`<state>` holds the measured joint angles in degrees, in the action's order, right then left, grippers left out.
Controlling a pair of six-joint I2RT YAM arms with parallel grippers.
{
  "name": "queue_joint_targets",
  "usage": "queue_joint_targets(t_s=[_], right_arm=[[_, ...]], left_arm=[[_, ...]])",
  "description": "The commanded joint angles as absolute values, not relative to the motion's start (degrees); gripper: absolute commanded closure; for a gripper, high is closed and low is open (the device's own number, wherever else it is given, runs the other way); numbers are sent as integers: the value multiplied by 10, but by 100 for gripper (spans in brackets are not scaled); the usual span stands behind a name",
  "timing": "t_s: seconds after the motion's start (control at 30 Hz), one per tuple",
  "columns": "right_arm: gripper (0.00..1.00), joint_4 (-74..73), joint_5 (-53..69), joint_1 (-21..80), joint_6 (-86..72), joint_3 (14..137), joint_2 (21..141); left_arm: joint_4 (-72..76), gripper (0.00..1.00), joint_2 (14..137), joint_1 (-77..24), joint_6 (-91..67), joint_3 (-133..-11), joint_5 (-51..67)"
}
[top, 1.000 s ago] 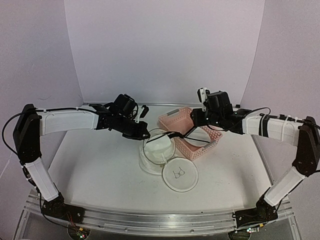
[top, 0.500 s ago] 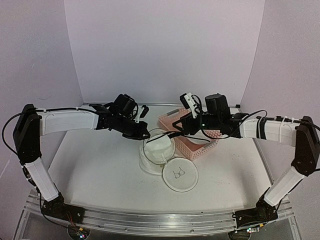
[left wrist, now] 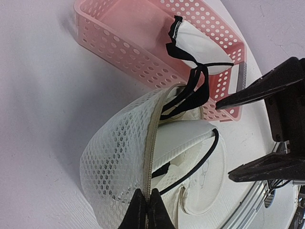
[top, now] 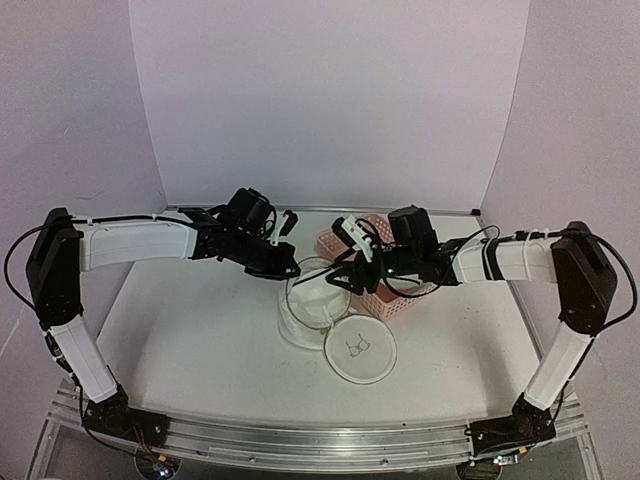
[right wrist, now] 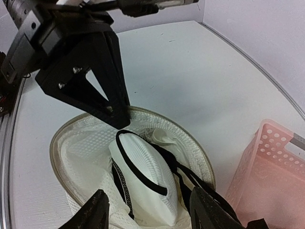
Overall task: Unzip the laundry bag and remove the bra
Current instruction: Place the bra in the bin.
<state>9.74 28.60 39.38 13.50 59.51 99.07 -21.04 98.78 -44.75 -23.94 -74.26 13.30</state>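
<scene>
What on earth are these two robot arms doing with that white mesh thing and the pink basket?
They are getting a bra out of a round mesh laundry bag. The left gripper is pinched on the bag's zipper edge, holding the unzipped pouch open and propped up. The right gripper is open, with a finger on either side of one white cup inside the bag, not yet closed on it. The other cup lies in the pink basket, with black straps trailing back into the bag.
</scene>
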Motion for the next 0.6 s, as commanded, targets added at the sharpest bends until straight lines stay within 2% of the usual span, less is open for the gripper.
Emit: queue_joint_targets(t_s=[0.0,0.43,0.57], right_arm=[[41,131,306,397,156,626,1008],[45,138,289,399,143,652,1055],[54,138,290,399,139,656,1060]], left_arm=[[-209,100,983,-450,-230,-769,130],[-210,100,984,-450,-230,-766,131],[-211,100,982,-450,-229,-766,131]])
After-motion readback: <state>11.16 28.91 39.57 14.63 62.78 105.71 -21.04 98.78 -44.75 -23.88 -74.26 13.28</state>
